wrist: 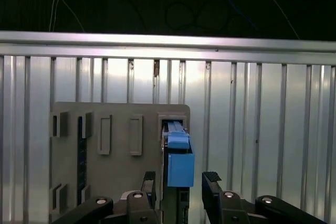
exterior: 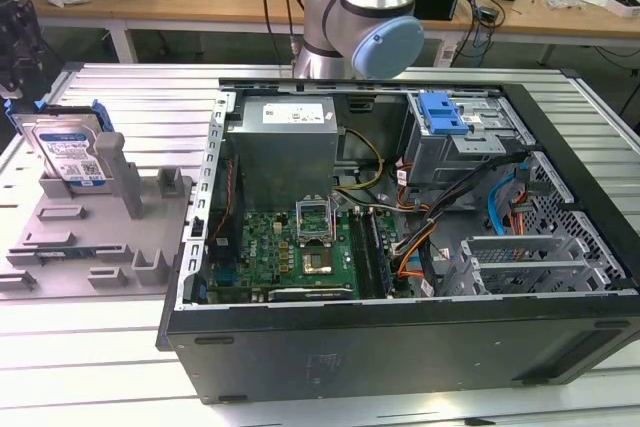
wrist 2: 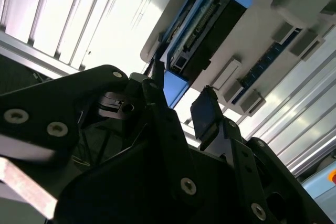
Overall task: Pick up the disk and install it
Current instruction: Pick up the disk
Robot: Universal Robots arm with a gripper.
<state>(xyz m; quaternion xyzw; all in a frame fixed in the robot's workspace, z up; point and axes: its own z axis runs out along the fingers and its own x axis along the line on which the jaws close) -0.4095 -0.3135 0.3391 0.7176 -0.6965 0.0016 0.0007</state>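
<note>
Disk [exterior: 70, 152] is standing on edge in a slot of the grey holder [exterior: 100, 237], over at the exterior view's left on the ribbed metal table [exterior: 80, 367] and just beside the open computer case [exterior: 400, 347]. Label side faces the camera, with the blue frame around the edges.

In both wrist views the claw [wrist: 180, 178] is spread wide, with one finger on either side of the disk's [wrist: 181, 163] blue end (there's a gap on both sides in the first wrist view, so it's not pinching anything). The second wrist view has the same deal: the claw [wrist 2: 181, 85] sits right at the disk [wrist 2: 210, 19], fingers apart and holding nothing.
</note>
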